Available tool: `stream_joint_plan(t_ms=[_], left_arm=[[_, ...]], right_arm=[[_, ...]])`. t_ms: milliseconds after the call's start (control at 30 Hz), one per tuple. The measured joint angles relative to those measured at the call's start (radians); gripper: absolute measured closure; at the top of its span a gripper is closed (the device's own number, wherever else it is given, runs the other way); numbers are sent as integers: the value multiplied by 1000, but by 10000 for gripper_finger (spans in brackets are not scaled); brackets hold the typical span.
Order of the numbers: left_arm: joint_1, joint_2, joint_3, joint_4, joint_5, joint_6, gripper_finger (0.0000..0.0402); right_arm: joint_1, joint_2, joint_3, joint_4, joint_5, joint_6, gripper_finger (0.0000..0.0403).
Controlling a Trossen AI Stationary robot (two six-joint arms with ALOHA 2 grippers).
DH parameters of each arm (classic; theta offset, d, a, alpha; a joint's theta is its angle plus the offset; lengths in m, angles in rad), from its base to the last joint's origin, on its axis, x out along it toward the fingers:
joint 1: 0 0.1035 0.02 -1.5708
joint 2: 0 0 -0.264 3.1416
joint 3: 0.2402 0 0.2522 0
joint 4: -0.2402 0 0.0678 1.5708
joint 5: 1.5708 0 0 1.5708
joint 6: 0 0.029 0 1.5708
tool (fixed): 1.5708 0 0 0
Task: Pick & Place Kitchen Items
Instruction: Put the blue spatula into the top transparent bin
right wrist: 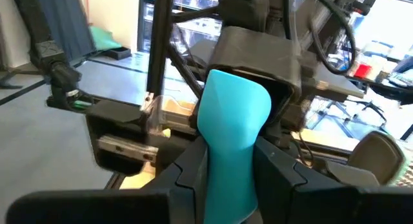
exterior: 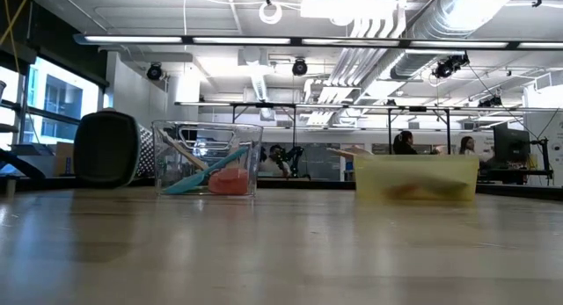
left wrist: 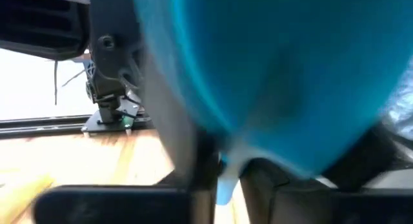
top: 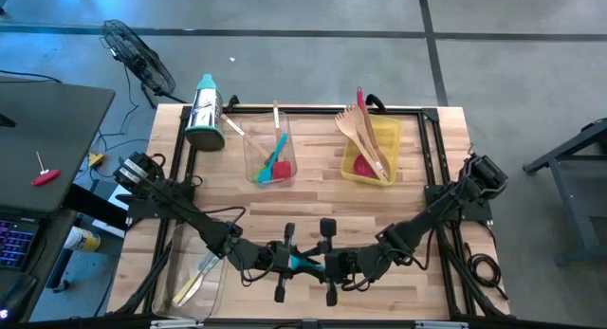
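A teal-blue spatula hangs above the table's near middle, between my two grippers. My left gripper comes at it from the left and my right gripper from the right, and both are shut on it. In the right wrist view the spatula stands between my right fingers, with the left gripper's dark body behind its far end. In the left wrist view the spatula fills most of the picture. Neither gripper shows in the low view. My left gripper pinches the spatula between its two fingers, a narrow pale-blue piece showing between them. The fingers come level from the table's left. The spatula is clear of the table. My right gripper pinches the spatula's teal body between its two fingers. It comes about level from the table's right, and the spatula's far end reaches the left gripper. The spatula is lifted clear of the table.
A clear bin at the far middle holds blue and red spatulas and a wooden utensil. A yellow bin at the far right holds wooden forks and a red spatula. A steel grater lies at the far left. Another clear bin with pale utensils stands near left.
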Motion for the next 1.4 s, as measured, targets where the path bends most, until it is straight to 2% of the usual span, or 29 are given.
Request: stream_joint_plan(t_ms=[67, 200, 233, 300, 400, 500, 567, 633, 700, 867, 967, 1100, 1400], left_arm=[[0, 0, 0, 1, 4, 0, 378], [0, 0, 0, -1, -4, -5, 378], [0, 0, 0, -7, -8, -9, 378], [0, 0, 0, -15, -14, -12, 378], [0, 0, 0, -26, -19, -12, 378], [2, 0, 0, -35, -26, -13, 378], [1, -1, 0, -46, -39, -16, 378], [-1, -9, 0, -80, -73, -17, 378], [-2, -22, 3, -128, -101, -40, 379], [-2, -45, 33, -310, -165, -111, 388], [-2, -55, 83, -459, -204, -117, 392], [-2, -55, 211, -798, -298, -114, 392], [0, -55, 530, -1625, -564, -216, 391]], right_arm=[[1, 0, 0, 0, -4, 0, 320], [0, 0, 0, -4, -15, 18, 322], [0, 0, 0, -7, -14, 30, 312], [0, 0, 0, -14, -4, 44, 264], [5, 0, 0, -14, 27, 46, 170], [21, 0, 0, -26, 118, 46, 85], [34, 0, 0, -62, 138, 29, 42], [53, 1, 0, -83, 196, 22, 16], [75, 0, 0, -103, 279, 22, 14], [131, 0, 0, -140, 501, -10, 39], [162, 0, 0, -184, 585, 13, 50], [194, 0, 0, -252, 595, 116, 56], [234, 0, 0, -415, 577, 444, 57]])
